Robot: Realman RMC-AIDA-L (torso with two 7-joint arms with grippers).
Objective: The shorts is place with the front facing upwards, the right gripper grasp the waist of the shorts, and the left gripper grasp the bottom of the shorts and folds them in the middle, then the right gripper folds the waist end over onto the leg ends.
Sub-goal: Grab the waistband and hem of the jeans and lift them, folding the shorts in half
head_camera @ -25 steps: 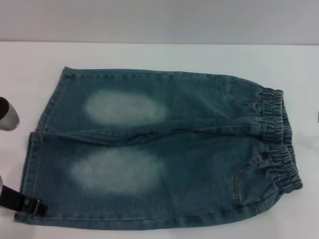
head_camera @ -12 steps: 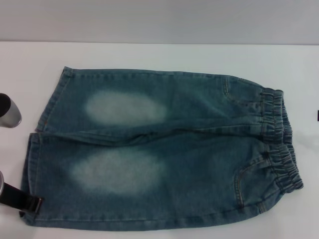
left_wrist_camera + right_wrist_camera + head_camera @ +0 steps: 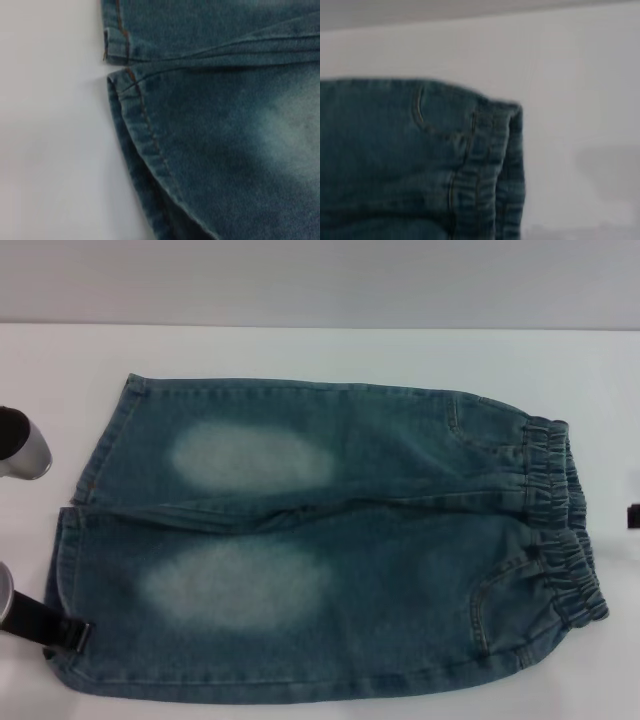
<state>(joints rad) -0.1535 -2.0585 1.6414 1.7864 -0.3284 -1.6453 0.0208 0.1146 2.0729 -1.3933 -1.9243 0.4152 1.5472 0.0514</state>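
- The shorts [image 3: 330, 540] are lying flat and unfolded on the white counter [image 3: 320, 350], front up; no fold is made yet, both folds remaining.
- Left tool [image 3: 68, 633] is sitting at the bottom of the shorts [image 3: 68, 540], at the near leg's hem; it's clenched.
- Right tool [image 3: 633, 516] is barely showing at the frame edge, apart from the waist of the shorts [image 3: 558, 520]; its state is unreadable.

Blue-green denim shorts [image 3: 220, 125] fill most of the left wrist view, lying on a plain white table [image 3: 50, 130]. Two hemmed leg ends [image 3: 131, 107] with orange stitching meet at a narrow gap beside the bare table. A pale faded patch [image 3: 295, 135] shows on one leg.
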